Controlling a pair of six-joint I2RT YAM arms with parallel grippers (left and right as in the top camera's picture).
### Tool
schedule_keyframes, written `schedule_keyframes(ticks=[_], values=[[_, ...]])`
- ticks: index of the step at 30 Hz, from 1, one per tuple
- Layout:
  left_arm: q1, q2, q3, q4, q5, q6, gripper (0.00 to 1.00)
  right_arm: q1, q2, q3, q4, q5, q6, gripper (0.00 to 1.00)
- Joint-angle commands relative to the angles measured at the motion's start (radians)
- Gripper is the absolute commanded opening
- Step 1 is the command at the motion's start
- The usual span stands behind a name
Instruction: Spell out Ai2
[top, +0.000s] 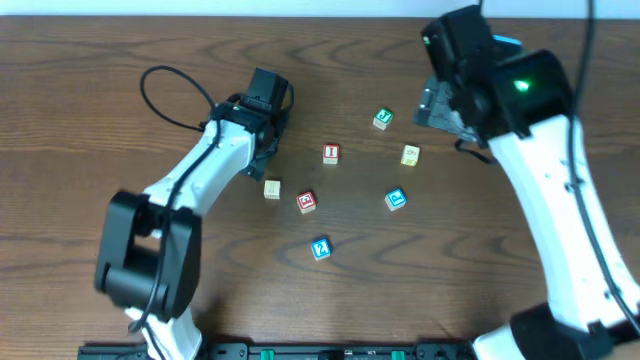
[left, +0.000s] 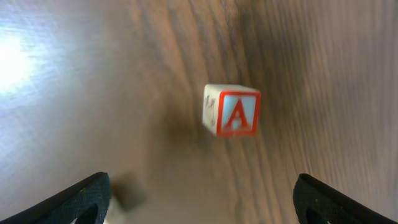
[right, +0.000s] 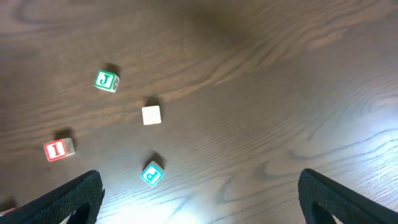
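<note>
Near the middle of the table (top: 80, 100) we see the red A block (top: 306, 202) right of a beige block (top: 272, 188), with the red I block (top: 331, 153) farther back. Our left gripper (left: 202, 196) and right gripper (right: 199, 193) both gape wide, holding nothing.

A block (left: 231, 111): red letter and border, pale blue field, cream sides. I block (top: 331, 153): red. J block (top: 382, 119): green. Teal block (right: 151, 175), plain cream block (right: 151, 115) noted. Table (top: 100, 60): dark brown wood grain.
</note>
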Motion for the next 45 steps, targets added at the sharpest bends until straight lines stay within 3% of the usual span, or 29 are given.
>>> schedule_keyframes(ticks=[1, 17, 26, 32, 38, 41, 45], values=[[0.006, 0.074, -0.008, 0.042, -0.010, -0.009, 0.94, -0.007, -0.045, 0.009, -0.016, 0.016, -0.025, 0.99], [0.028, 0.155, -0.008, 0.182, -0.051, 0.037, 0.86, -0.007, -0.070, 0.009, -0.067, 0.017, -0.028, 0.99], [0.031, 0.156, -0.008, 0.249, -0.081, 0.061, 0.70, -0.007, -0.070, 0.009, -0.077, 0.017, -0.028, 0.99], [0.036, 0.178, -0.008, 0.260, -0.073, 0.073, 0.53, -0.007, -0.070, 0.009, -0.082, 0.017, -0.028, 0.99], [0.036, 0.208, -0.008, 0.260, -0.044, 0.088, 0.50, -0.007, -0.070, 0.009, -0.083, 0.017, -0.028, 0.99], [0.037, 0.208, -0.008, 0.260, -0.044, 0.117, 0.41, -0.007, -0.070, 0.009, -0.083, 0.017, -0.028, 0.99], [0.037, 0.208, 0.008, 0.237, -0.035, 0.166, 0.38, -0.007, -0.070, 0.009, -0.083, 0.017, -0.027, 0.99]])
